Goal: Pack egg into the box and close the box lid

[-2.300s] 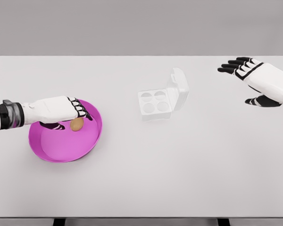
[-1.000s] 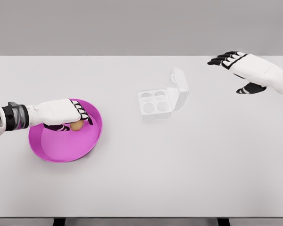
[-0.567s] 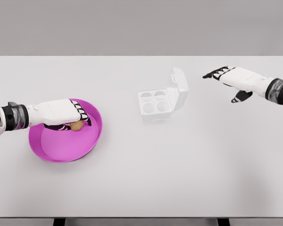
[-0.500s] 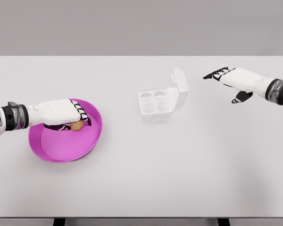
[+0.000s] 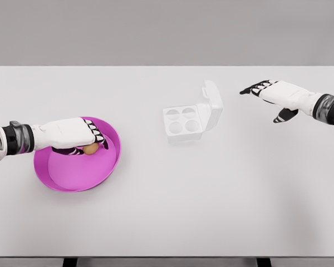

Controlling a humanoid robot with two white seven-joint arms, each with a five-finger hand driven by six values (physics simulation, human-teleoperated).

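Note:
A brown egg (image 5: 90,148) lies in a magenta bowl (image 5: 78,173) at the left of the table. My left hand (image 5: 83,139) reaches into the bowl from the left, its fingers curled around the egg from above. The white egg box (image 5: 183,121) stands near the middle, with several empty cups and its lid (image 5: 211,103) standing open on the right side. My right hand (image 5: 270,94) hovers to the right of the lid, apart from it, fingers stretched out and holding nothing.
The white table (image 5: 200,194) spreads wide in front of and behind the box. Its front edge runs along the bottom of the view.
The left hand has closed down over the egg in the bowl. The right hand has swung down and left toward the open lid, then held still.

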